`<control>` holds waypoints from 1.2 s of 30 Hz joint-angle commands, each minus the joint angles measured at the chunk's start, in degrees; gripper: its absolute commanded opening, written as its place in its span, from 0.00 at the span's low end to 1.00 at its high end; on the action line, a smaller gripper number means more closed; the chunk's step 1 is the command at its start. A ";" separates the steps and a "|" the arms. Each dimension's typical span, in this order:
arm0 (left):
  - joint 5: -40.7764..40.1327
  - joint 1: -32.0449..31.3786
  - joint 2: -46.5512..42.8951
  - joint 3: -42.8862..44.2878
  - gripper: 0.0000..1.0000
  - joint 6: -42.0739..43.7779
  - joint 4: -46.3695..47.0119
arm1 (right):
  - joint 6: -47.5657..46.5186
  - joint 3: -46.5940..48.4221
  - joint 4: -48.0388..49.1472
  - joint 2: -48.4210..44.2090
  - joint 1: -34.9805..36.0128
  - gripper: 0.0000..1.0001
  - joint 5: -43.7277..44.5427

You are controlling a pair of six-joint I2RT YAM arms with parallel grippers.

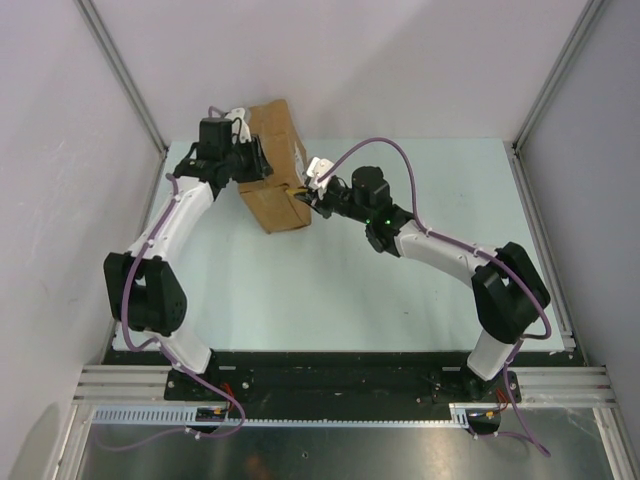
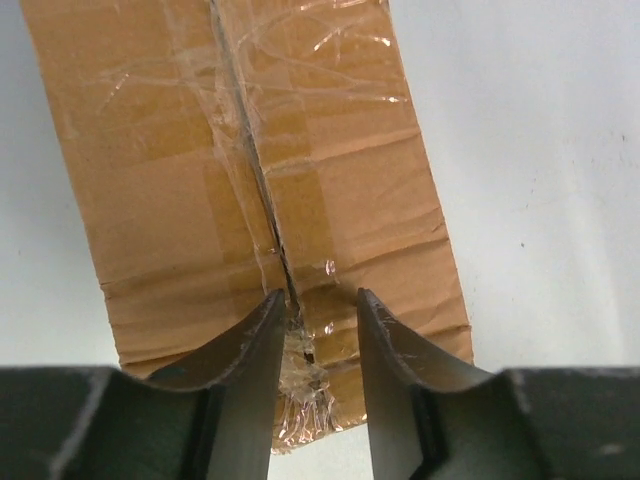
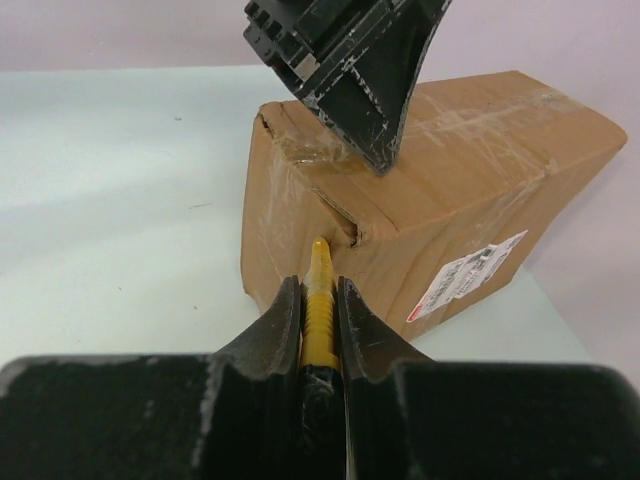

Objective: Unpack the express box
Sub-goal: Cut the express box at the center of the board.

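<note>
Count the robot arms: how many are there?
2. The left black-and-white arm reaches over the brown cardboard box; the right arm points a yellow knife at its end.

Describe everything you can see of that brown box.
The express box is a creased brown cardboard carton, sealed with glossy tape along its top seam, a white label on one side. It lies far back on the table. The left gripper, open, touches its top astride the seam; the yellow knife in the right gripper meets a torn notch in its edge.
</note>
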 commanded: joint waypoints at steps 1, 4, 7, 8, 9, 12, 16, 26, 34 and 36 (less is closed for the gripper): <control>-1.75 -0.53 2.32 -1.59 0.38 2.72 -0.25 | -1.59 2.59 3.67 -1.86 0.45 0.00 -1.98; -1.49 -0.96 2.49 -2.03 0.36 2.98 -0.07 | -2.74 2.68 5.07 -2.39 0.54 0.00 -4.44; -1.40 -1.58 2.41 -2.64 0.34 3.25 0.10 | -3.88 4.95 3.42 -1.95 0.45 0.00 -7.42; -0.97 -1.67 2.49 -2.73 0.33 3.60 0.19 | -4.23 5.66 2.80 -1.95 0.45 0.00 -8.31; -0.87 -2.02 2.58 -3.08 0.33 3.77 0.28 | -4.50 6.19 2.01 -1.43 0.45 0.00 -9.19; 0.80 -2.46 2.58 -3.61 0.30 4.74 0.72 | -5.19 8.12 2.00 -0.55 0.45 0.00 -11.04; 0.71 -2.64 2.84 -4.05 0.28 5.36 1.25 | -6.25 9.88 2.27 2.00 -0.16 0.00 -10.95; 1.33 -2.64 4.34 -3.87 0.25 6.06 1.68 | -12.23 12.35 -8.10 2.88 -2.01 0.00 -13.59; -0.87 -2.29 4.43 -3.52 0.23 6.06 1.77 | -15.57 11.38 -14.61 0.60 -1.66 0.00 -13.41; -0.70 -2.29 4.34 -3.52 0.23 6.32 1.86 | -15.92 10.94 -13.73 0.95 -1.66 0.00 -12.98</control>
